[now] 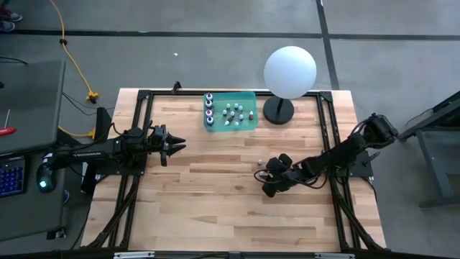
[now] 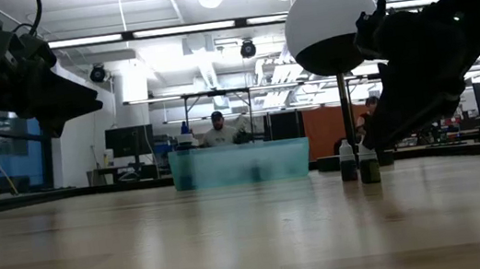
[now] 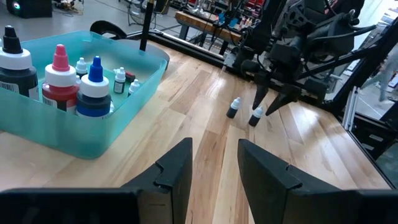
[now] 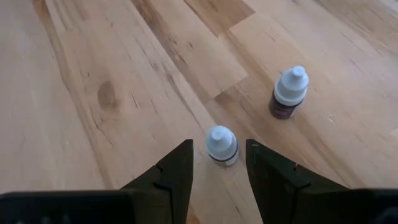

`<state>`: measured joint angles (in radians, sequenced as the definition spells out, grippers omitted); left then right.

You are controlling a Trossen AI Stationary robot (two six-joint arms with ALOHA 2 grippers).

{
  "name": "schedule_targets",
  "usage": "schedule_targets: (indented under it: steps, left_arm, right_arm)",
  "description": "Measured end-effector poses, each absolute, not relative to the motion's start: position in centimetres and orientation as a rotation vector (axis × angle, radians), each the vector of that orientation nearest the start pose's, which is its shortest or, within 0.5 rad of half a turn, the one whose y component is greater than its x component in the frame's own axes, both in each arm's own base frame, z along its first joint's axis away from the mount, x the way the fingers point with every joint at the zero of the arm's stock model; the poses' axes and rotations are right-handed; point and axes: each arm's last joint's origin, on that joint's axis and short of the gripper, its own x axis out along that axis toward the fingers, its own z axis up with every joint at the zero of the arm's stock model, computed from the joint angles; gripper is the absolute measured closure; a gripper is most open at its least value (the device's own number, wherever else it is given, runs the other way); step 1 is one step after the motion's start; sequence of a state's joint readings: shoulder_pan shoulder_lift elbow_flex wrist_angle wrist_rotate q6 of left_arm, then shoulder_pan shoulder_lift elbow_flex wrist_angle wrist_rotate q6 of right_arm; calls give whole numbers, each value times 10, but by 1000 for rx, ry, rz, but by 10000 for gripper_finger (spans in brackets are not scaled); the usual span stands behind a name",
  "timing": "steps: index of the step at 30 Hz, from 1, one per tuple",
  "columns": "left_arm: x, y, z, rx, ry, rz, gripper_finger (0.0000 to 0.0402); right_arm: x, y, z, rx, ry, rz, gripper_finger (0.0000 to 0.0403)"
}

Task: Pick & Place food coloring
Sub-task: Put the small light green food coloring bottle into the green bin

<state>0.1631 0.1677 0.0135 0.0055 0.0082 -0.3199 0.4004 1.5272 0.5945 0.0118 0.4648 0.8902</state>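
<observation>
Table (image 1: pixel 215 187): wooden top inside a black frame. In the high view, a teal bin (image 1: pixel 230 112) sits at the 12 o'clock edge of the table. It holds the larger bottles (image 1: pixel 209 108) along its 9 o'clock side and a cluster of small white-capped bottles (image 1: pixel 237 114) in the middle. In the left wrist view, the bin (image 3: pixel 118 118) contains a red bottle (image 3: pixel 60 84), a blue bottle (image 3: pixel 94 93), a black-labelled bottle (image 3: pixel 13 65) and several tiny bottles (image 3: pixel 120 79).

A white sphere lamp (image 1: pixel 290 72) on a black base stands just at 3 o'clock of the bin.

Two small bottles stand upright on the bare table, well apart from the bin, toward 5 o'clock from it. Near bottle (image 4: pixel 221 145): white cap, dark body, positioned between the right gripper's fingers. No contact is visible. Far bottle (image 4: pixel 288 93): white cap, dark reddish body, just beside the first and outside the fingers. In the low view the pair (image 2: pixel 358 162) stands side by side under the right arm.

Right gripper (image 1: pixel 264 173): low over the table at 4 o'clock of the table centre, fingers (image 4: pixel 168 174) apart, straddling the near bottle, not clamped.

Left gripper (image 1: pixel 178 144): waits above the table at 9 o'clock, fingers (image 3: pixel 174 168) apart, holding nothing.
</observation>
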Motion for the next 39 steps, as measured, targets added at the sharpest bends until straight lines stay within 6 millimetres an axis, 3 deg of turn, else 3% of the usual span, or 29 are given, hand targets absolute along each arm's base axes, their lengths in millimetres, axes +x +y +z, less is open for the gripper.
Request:
schedule_targets:
  steps: [39]
  left_arm:
    - [105, 17, 155, -331, 122, 177, 275]
  right_arm:
    - [245, 89, 132, 462, 722, -406, 270]
